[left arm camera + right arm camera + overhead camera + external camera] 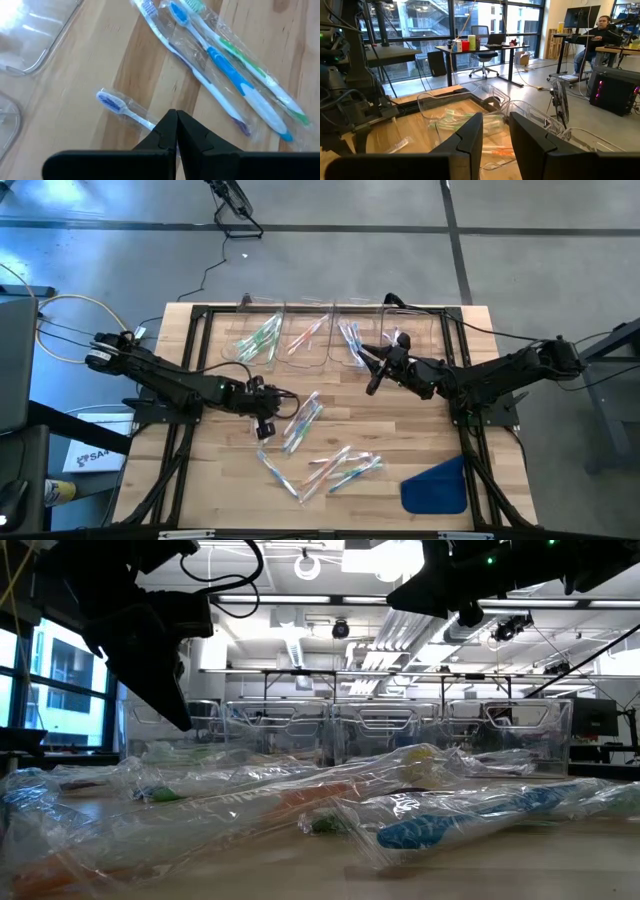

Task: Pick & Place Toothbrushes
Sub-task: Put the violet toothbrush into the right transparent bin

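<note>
Above a wrapped toothbrush (120,106), your left hand (176,131) sits closed; right hand (495,131) hovers part-open, empty, over clear bins (300,330).

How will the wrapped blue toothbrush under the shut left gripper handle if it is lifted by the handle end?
The clear-wrapped blue-bristled toothbrush under the left gripper looks thin and stiff, so probably light and rigid. Its glossy wrapper may slip. Lying flat, it seems unlikely to roll.

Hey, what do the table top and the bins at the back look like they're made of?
Table top: pale wood, probably butcher-block, going by the plank seams and grain, matte finish. Bins: clear, glossy hard plastic by the look; the toothbrushes inside show through the walls.
</note>
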Controlling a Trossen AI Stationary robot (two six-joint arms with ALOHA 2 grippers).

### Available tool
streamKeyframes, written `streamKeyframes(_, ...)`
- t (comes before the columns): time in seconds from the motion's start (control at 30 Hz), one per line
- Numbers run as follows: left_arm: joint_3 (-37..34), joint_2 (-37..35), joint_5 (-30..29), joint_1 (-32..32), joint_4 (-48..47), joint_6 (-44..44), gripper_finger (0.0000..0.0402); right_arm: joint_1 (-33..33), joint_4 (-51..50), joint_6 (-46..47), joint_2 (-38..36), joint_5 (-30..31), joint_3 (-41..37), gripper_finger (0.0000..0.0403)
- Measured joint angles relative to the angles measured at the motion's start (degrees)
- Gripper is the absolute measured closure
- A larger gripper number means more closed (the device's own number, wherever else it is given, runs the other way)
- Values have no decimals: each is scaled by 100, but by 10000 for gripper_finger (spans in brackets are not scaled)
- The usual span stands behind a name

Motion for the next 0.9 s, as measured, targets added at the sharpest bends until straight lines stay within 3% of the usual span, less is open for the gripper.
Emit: streamKeyframes(0.9,0,0,-2,0,4,-585,397,-1,0,2,0,0,0,312)
